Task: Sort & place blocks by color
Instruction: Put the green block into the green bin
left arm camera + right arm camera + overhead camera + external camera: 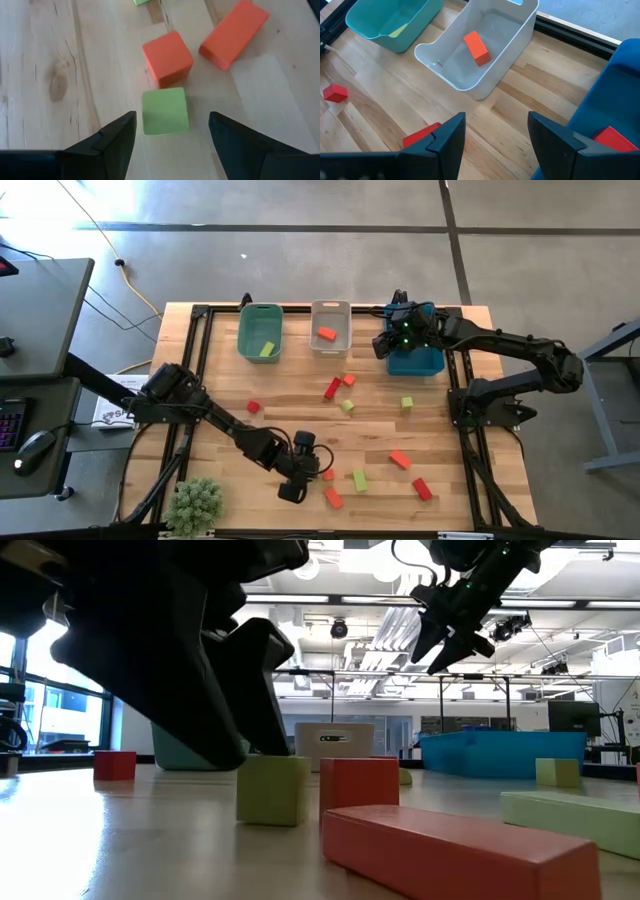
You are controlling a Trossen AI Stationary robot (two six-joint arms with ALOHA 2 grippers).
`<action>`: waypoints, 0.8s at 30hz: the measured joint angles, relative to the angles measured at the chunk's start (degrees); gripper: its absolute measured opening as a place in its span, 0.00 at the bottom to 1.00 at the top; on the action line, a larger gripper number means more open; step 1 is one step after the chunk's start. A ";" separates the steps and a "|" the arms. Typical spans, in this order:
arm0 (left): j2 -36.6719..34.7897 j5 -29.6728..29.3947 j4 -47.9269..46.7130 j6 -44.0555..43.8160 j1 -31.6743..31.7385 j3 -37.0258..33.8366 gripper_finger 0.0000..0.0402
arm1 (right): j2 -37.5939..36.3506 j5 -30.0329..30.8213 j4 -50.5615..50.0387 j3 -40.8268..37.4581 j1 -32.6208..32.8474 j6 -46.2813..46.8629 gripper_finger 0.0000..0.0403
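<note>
Hovering low over the front of the tabletop [230,380], the left gripper [172,135] stands released, its two dark fingers spread on either side of a yellow-green cube [165,110] that rests on the wood between them without visible contact. Just beyond that cube sits an orange-red cube [168,58], nearly touching it, and beside that lies an orange-red bar [233,33]. In the high view the left gripper [300,470] is near the front edge, with a yellow-green block [359,479] and a deep red bar [422,488] farther to its right. The right gripper [400,340] hangs above the blue bin [428,363] at the rear of the tabletop, fingers parted and empty; a red block [615,139] lies inside that bin. The white bin [330,325] beside it holds one orange-red block [476,48], and the green bin [260,330] next along holds one yellow-green block [267,349]. Further blocks lie scattered across the middle of the tabletop, including a red bar [332,388] and a small red cube [253,407]. A potted plant [196,504] stands at the front left corner.
</note>
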 joint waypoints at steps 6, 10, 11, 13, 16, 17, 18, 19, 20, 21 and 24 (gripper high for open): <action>0.00 -0.26 0.20 0.02 0.27 0.00 0.59 | 0.00 0.00 -0.01 0.00 0.01 0.01 0.50; 0.00 -0.28 0.25 0.02 0.96 0.00 0.59 | 0.00 -0.01 -0.02 0.00 0.00 0.01 0.50; 0.07 -0.29 0.34 0.02 1.17 0.00 0.59 | 0.00 -0.01 -0.01 0.00 0.00 0.01 0.50; 0.79 -0.25 1.03 0.03 1.63 0.00 0.59 | 0.00 0.00 0.00 0.00 0.00 0.01 0.50; 2.36 2.03 2.76 0.02 1.97 -0.02 0.59 | 0.00 0.01 0.00 0.00 0.00 -0.02 0.50; 2.90 2.91 3.30 -0.02 1.99 0.00 0.59 | 0.00 -0.01 -0.02 0.00 0.00 -0.18 0.50; 3.27 3.10 3.26 -0.41 1.87 0.00 0.59 | 0.00 0.00 -0.02 0.00 0.00 -0.59 0.50; 3.69 2.97 3.32 -1.14 1.79 -0.02 0.59 | 0.00 0.01 -0.02 0.00 0.00 -0.80 0.50; 3.94 2.79 3.36 -2.25 1.73 -0.02 0.59 | 0.00 0.01 -0.04 0.00 0.02 -0.91 0.50; 4.02 2.54 3.34 -3.12 1.66 -0.02 0.59 | 0.00 0.01 -0.04 0.00 0.00 -0.91 0.50; 4.02 2.56 3.55 -4.41 1.70 -0.02 0.59 | 0.00 0.01 -0.06 0.00 0.00 -0.97 0.50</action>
